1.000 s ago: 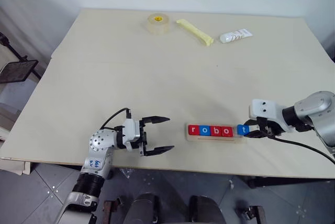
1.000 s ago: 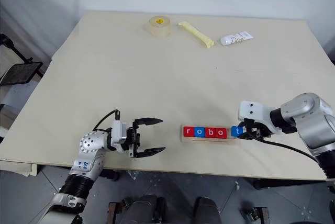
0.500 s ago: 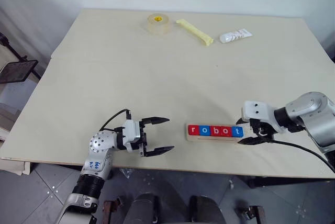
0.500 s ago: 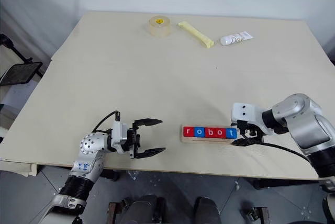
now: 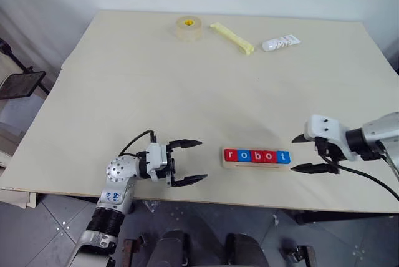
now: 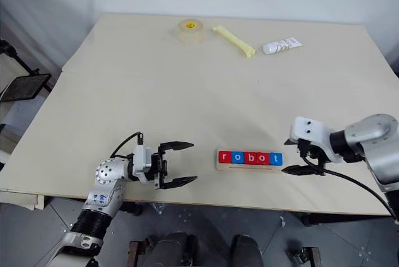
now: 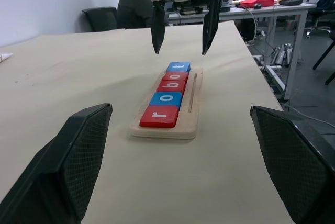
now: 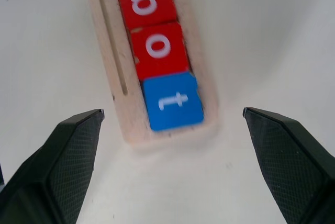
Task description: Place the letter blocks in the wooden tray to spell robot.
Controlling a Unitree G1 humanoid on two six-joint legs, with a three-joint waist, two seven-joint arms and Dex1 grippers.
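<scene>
We see a broad pale beige table [image 5: 187,92] carrying everything. Our left gripper [image 5: 190,162] hangs over the near edge with its two black fingers spread wide, holding nothing, pointing toward the tray. Our right gripper [image 5: 303,153] hovers just beyond the tray's right end, its fingers likewise spread wide and empty, clear of the tiles.

Between the two grippers, near the table's front edge, lies the long narrow pale-wood tray [image 5: 257,165]. The five small flat square letter blocks [image 5: 257,156] sit in it in a touching row, reading r, o, b, o, t: red, blue, red, red, blue.

Along the far edge, well apart from the tray, we find a round roll of clear tape [image 5: 187,28], a yellow stick-like packet [image 5: 232,37] beside it, and a small white tube [image 5: 280,42] further right.
</scene>
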